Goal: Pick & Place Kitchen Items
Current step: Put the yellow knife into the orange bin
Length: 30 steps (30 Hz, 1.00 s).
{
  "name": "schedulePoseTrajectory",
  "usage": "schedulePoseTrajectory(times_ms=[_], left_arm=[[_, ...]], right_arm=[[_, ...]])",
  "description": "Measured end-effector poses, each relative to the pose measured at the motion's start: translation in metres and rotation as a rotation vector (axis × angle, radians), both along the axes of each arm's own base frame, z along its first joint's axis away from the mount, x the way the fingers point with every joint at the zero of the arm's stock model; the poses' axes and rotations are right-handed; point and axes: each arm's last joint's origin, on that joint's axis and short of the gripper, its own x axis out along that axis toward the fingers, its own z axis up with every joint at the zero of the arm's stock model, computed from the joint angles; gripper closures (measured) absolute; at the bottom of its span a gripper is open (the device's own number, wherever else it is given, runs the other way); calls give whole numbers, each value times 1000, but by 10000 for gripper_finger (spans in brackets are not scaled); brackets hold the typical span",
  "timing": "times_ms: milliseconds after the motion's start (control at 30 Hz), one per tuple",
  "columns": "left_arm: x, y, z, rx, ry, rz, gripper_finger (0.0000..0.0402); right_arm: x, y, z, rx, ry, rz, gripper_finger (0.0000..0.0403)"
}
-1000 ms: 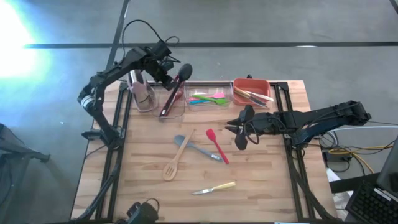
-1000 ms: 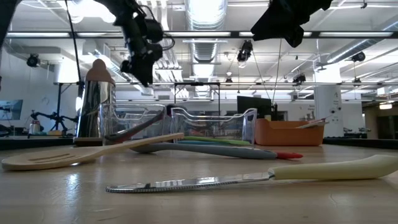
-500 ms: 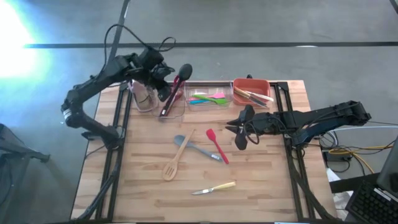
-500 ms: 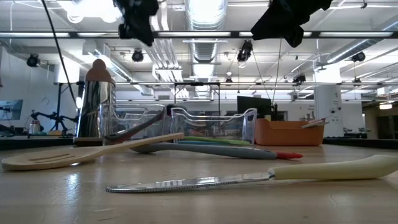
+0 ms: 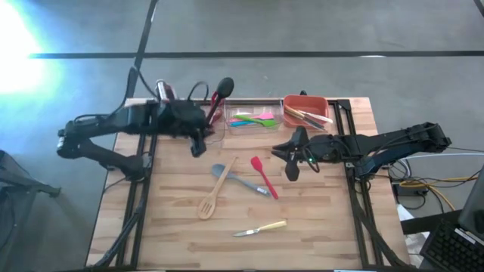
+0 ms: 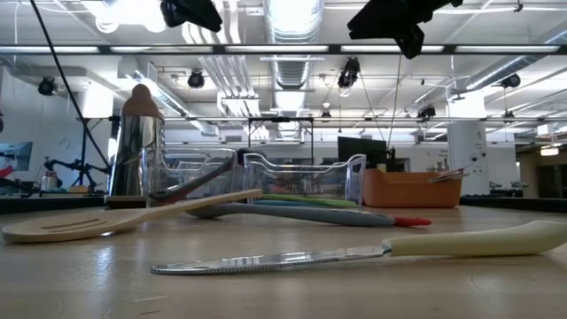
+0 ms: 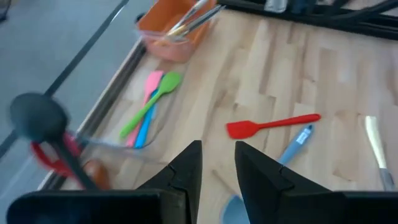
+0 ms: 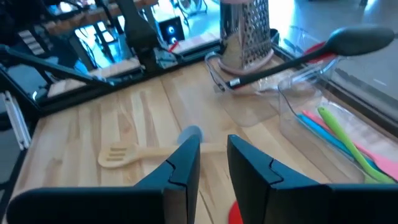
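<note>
Hovering empty over the desk (image 5: 318, 219), both sets of fingers stood slightly parted: left gripper (image 5: 198, 148) beside the ladle (image 5: 212, 106) bin, right gripper (image 5: 281, 151) near the red spatula (image 5: 263, 176); wooden spatula (image 5: 215, 192) and knife (image 5: 261, 227) lay loose.

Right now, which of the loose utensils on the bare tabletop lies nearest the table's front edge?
The pale-handled knife. It lies alone nearest the front edge, while the wooden slotted spatula, blue spatula and red spatula cluster farther back.
</note>
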Motion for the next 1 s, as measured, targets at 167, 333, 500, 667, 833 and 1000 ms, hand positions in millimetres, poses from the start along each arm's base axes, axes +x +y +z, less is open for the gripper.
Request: schedulePoseTrajectory(times_ms=[167, 333, 500, 667, 833, 1000], left_arm=[[5, -20, -35, 17, -91, -92, 303], [9, -30, -73, 62, -188, -159, 303], [12, -31, -114, 108, -268, -180, 303], [9, -32, -148, 201, -384, -159, 305], [-1, -36, -168, 352, -479, -161, 305], [-7, -36, -175, 434, -527, -174, 305]], right_arm=[[1, 0, 1, -7, -13, 4, 320], [1, 0, 1, -76, 6, 33, 321], [1, 0, 1, -113, 16, 46, 325], [1, 0, 1, -108, 17, 44, 319], [-1, -1, -3, -115, 60, 47, 303], [-4, -4, -9, -117, 133, 34, 281]])
